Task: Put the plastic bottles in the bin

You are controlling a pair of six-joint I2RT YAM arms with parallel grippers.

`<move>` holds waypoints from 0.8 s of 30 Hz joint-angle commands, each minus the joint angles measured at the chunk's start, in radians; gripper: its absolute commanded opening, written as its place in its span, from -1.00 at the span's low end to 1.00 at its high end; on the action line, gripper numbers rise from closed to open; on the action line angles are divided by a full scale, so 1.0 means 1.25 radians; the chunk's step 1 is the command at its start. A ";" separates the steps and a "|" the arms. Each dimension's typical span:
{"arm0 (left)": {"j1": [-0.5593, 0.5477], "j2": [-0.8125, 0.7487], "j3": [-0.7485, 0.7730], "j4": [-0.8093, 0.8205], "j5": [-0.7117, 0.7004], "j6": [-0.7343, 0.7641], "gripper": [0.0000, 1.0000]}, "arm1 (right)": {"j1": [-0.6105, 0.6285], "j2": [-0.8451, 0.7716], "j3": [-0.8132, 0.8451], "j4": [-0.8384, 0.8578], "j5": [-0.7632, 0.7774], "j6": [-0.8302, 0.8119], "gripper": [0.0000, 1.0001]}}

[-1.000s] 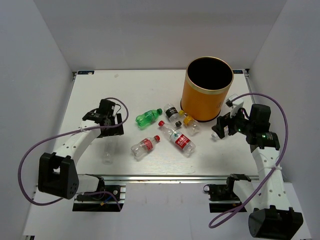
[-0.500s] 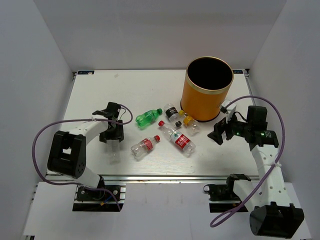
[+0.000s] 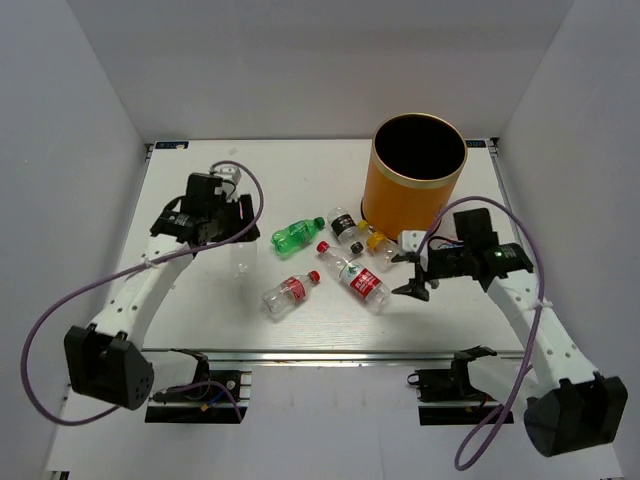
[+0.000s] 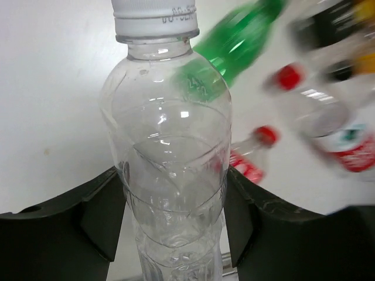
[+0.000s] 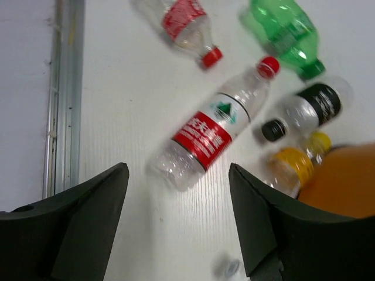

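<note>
I am working on a white table (image 3: 300, 170). The bin (image 3: 418, 180) stands upright towards its far right corner, with its dark mouth open and nothing of the arms over it.

The left gripper (image 4: 174, 216) is over the left half of the table. Its fingers (image 4: 105, 216) press on both sides of a clear white-capped bottle (image 4: 170, 146), so I take that as a clamp around the middle of the body. In the overhead view this bottle shows only faintly below the gripper, but it is off the surface.

The right gripper (image 5: 177, 175) has its jaws apart and holds nothing. It hangs above the long red-labelled bottle (image 5: 208, 137), which lies near the middle of the table, well short of the bin.

Four more bottles lie close by:
- the green bottle (image 3: 297, 234)
- a second red-labelled bottle (image 3: 288, 293), towards the near edge
- the black-capped bottle (image 3: 345, 224)
- the yellow-capped bottle (image 3: 380, 248), just beside the bin's base

My plan for the left arm is to:
1. Lift the bottle high enough to clear the pale rim.
2. Carry it above the lying bottles, not through them.
3. Let go only once the whole bottle is over the mouth.

The grip sits midway up a slick, thin wall, so I would move gently to stop the bottle tipping.

The right arm should wait, or come down square across the label, so the two arms do not meet at the bin.
</note>
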 commanded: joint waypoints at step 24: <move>-0.217 0.481 0.825 0.452 0.400 -0.142 -0.84 | 0.403 -0.001 -0.138 0.199 0.255 0.058 -0.68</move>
